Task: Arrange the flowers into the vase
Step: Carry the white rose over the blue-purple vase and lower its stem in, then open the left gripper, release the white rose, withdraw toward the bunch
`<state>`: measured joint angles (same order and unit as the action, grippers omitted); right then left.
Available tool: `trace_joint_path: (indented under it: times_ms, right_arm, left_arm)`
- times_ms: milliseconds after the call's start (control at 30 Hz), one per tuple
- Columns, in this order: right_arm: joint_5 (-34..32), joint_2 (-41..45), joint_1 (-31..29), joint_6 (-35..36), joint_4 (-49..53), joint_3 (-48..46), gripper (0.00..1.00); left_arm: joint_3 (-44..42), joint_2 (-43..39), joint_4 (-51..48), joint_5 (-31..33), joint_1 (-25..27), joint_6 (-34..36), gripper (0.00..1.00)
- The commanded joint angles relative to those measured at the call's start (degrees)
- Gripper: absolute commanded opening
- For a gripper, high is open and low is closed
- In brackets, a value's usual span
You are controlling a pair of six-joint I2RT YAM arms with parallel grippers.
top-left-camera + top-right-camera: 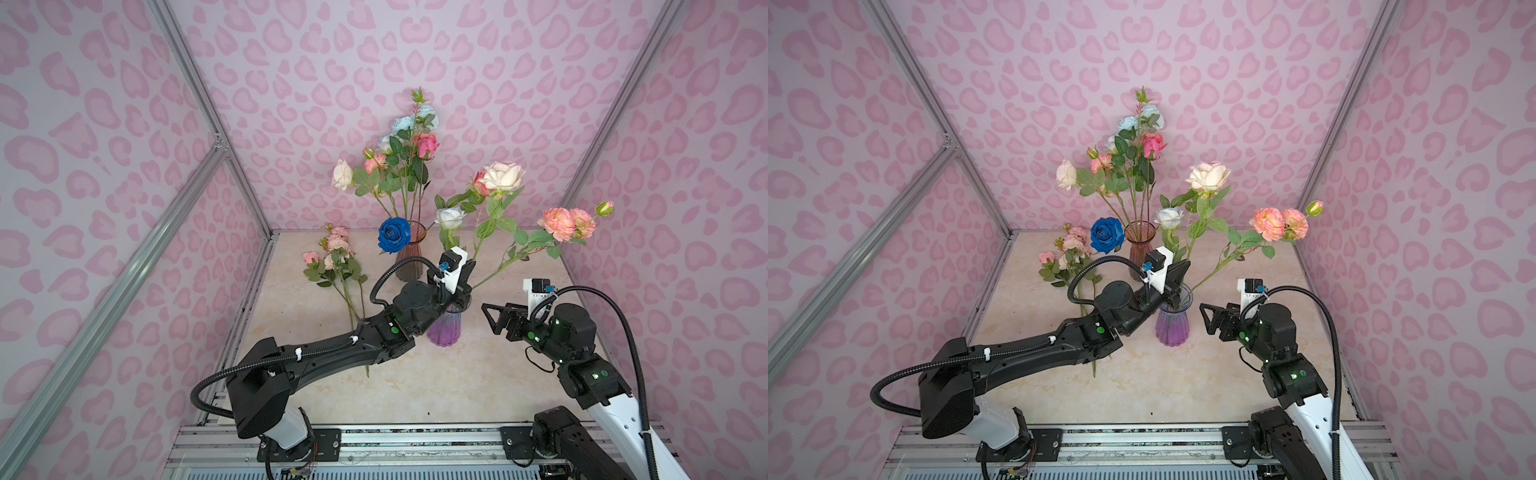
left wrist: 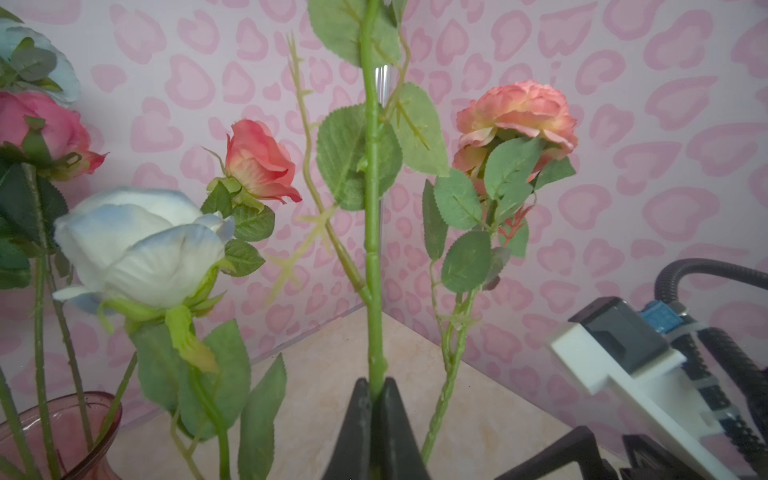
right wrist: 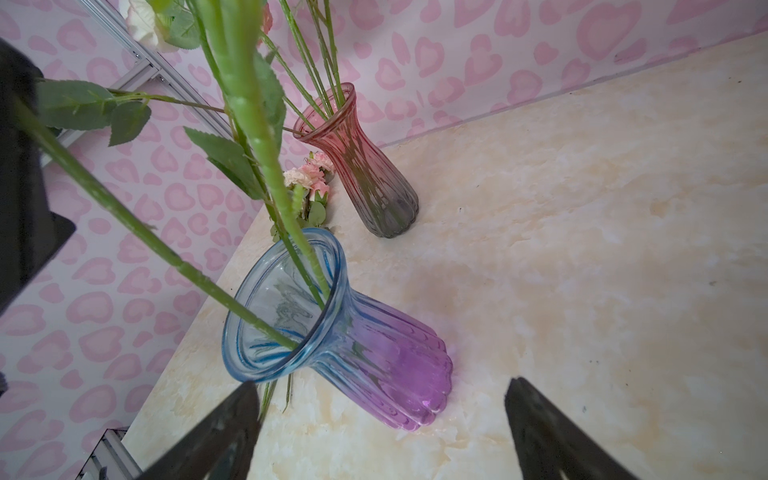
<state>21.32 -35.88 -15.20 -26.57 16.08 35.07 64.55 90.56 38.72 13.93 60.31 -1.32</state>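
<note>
A blue-to-purple glass vase (image 1: 446,328) (image 1: 1170,328) (image 3: 374,345) stands mid-table with several flowers in it. Among them are a cream rose (image 1: 503,176), a pale blue rose (image 2: 141,245) and peach carnations (image 1: 565,222) leaning right. My left gripper (image 2: 375,388) (image 1: 465,286) is right above the vase mouth, shut on the thick green stem (image 2: 372,249) that rises toward the cream rose. My right gripper (image 3: 382,382) (image 1: 492,318) hovers open just right of the vase, holding nothing. A pink carnation spray (image 1: 338,245) lies on the table at the left.
A red-to-grey vase (image 1: 409,257) (image 3: 365,166) stands behind, holding several flowers, with a deep blue rose (image 1: 394,235) at its rim. Pink patterned walls close in the back and both sides. A metal rail (image 1: 415,436) runs along the front edge.
</note>
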Motion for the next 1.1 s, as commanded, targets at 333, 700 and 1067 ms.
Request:
trace_joint_path:
  times_ms: [333,700,1067]
  right_arm:
    - [1.3,1.1,0.0,-3.1,-1.5,-1.5,0.92]
    - [1.3,2.1,0.0,-3.3,-1.0,-1.2,0.9]
    - [2.5,13.8,-4.4,-7.4,-3.1,-11.1,0.89]
  left_arm:
    - [-1.2,-2.6,-6.5,3.6,1.4,-2.3,0.3]
    - [-12.1,-20.8,-16.3,8.0,5.5,-2.7,0.24]
    - [-31.8,-32.0,-41.9,7.5,-26.0,-39.6,0.26]
